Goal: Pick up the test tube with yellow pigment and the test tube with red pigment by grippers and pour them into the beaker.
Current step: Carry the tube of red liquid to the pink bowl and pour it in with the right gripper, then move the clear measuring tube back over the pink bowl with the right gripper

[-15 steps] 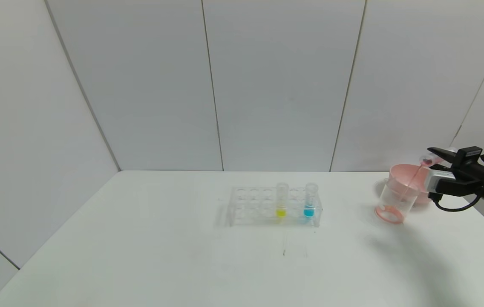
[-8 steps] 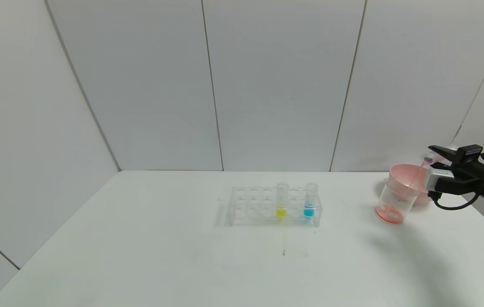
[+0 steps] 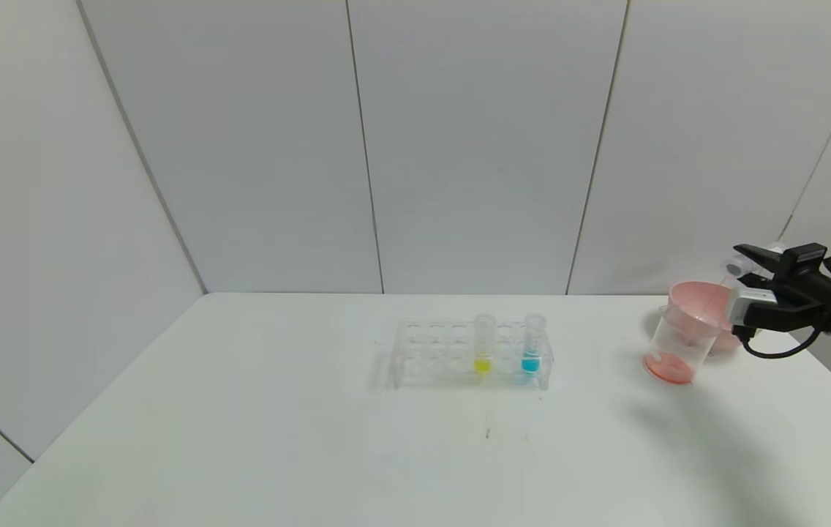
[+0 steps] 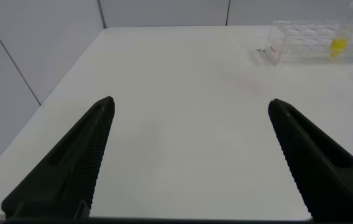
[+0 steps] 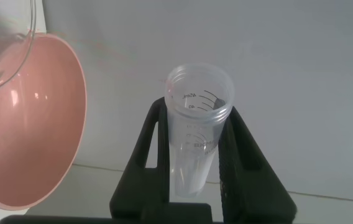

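Note:
My right gripper (image 3: 749,258) is shut on the red-pigment test tube (image 3: 736,266), tipped with its mouth over the beaker (image 3: 679,338). In the right wrist view the tube (image 5: 198,134) sits between the fingers (image 5: 242,155) of that gripper (image 5: 195,111) and looks emptied. Orange-red liquid lies in the beaker's bottom (image 3: 668,366). The yellow-pigment test tube (image 3: 483,344) stands upright in the clear rack (image 3: 434,355) at mid-table; it also shows in the left wrist view (image 4: 338,43). My left gripper (image 4: 190,102) is open and empty above the table's left part, out of the head view.
A tube with blue liquid (image 3: 532,344) stands in the rack right of the yellow one. A pink bowl (image 3: 712,300) sits just behind the beaker, close under my right gripper; it also shows in the right wrist view (image 5: 33,130). The table's right edge is near.
The thin red stream from the tube into the beaker has stopped. The red pool in the beaker's bottom has filled in. My right gripper has risen slightly.

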Robot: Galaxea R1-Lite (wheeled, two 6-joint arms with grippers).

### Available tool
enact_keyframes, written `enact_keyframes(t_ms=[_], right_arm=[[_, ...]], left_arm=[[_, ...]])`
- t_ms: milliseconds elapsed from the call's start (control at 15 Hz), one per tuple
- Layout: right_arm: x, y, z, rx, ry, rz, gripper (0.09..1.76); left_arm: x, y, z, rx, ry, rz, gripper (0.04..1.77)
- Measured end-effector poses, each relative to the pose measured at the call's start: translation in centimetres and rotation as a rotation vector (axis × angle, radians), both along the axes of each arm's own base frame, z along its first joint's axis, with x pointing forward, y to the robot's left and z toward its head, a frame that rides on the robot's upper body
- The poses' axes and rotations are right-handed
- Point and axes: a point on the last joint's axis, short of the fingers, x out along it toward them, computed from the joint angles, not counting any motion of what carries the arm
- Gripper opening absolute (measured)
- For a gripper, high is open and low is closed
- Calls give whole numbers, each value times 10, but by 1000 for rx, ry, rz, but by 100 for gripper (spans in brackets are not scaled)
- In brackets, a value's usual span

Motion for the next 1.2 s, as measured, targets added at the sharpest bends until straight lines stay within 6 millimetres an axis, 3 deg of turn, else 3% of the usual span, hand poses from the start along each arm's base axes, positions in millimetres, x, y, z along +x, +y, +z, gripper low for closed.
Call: enact_keyframes(t_ms=[333, 600, 800, 1200], right_arm=[[4, 4, 6, -29, -39, 10, 51], [4, 3, 4, 20, -23, -86, 51], [11, 7, 11, 239, -13, -174, 51], [35, 16, 28, 912, 43, -300, 51]], left_arm=[[0, 0, 0, 0, 0, 0, 176], [0, 0, 0, 0, 0, 0, 176], [0, 0, 0, 0, 0, 0, 176], [0, 0, 0, 0, 0, 0, 176]])
